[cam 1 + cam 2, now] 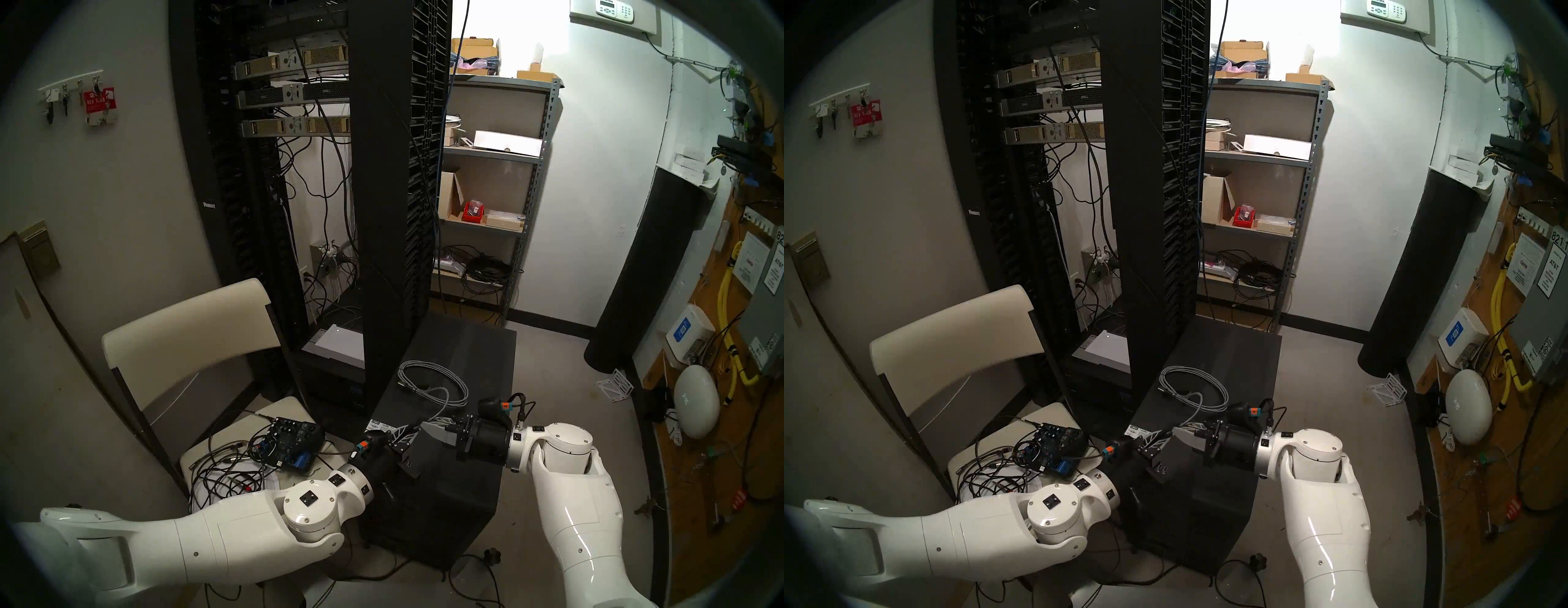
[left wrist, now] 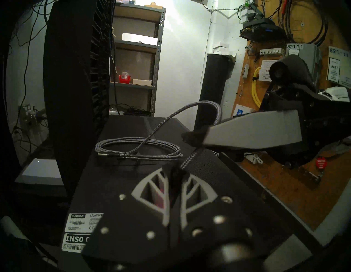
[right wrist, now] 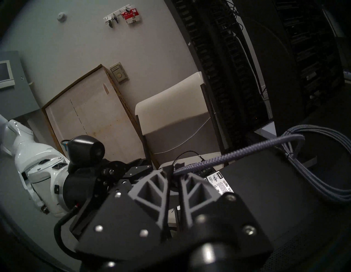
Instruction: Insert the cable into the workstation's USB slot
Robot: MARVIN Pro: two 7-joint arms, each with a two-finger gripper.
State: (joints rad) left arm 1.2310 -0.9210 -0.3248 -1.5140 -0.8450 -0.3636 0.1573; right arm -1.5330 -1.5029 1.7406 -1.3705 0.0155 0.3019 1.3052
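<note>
the left gripper [image 2: 175,171] sits over the near end of the workstation [image 1: 466,352], its two ribbed grey fingers [image 2: 152,191] pressed together on the light-grey braided cable [image 2: 140,150], which leaves their tips and runs up and away. in the head view this gripper [image 1: 401,437] is just above the workstation's near left corner, beside the white barcode stickers [image 2: 79,222] at that edge.

just beyond it, the right gripper [image 1: 426,429] reaches in from the right, its tips close to the left one's. in its own wrist view the right gripper [image 3: 173,171] has its fingers [image 3: 152,186] drawn near together with the cable passing between the tips; a narrow gap shows between them, and whether they pinch the cable or merely flank it cannot be told. from the left wrist, one flat grey finger [image 2: 252,131] of the right gripper crosses the cable where it arches upward.

from there the cable [image 1: 445,401] drops to the workstation's top and joins the wound loop lying flat near the middle of that top, towards its left edge. a small metal plug [image 2: 103,155] lies at the loop's left side, resting on the top.

left of the workstation stands a white folding chair [image 1: 191,322] with a small black audio mixer [image 1: 288,443] and tangled black wires [image 1: 220,467] on its seat. behind rises the tall black server rack [image 1: 382,170], and beyond it a grey metal shelf unit [image 1: 526,204] against the far wall.
</note>
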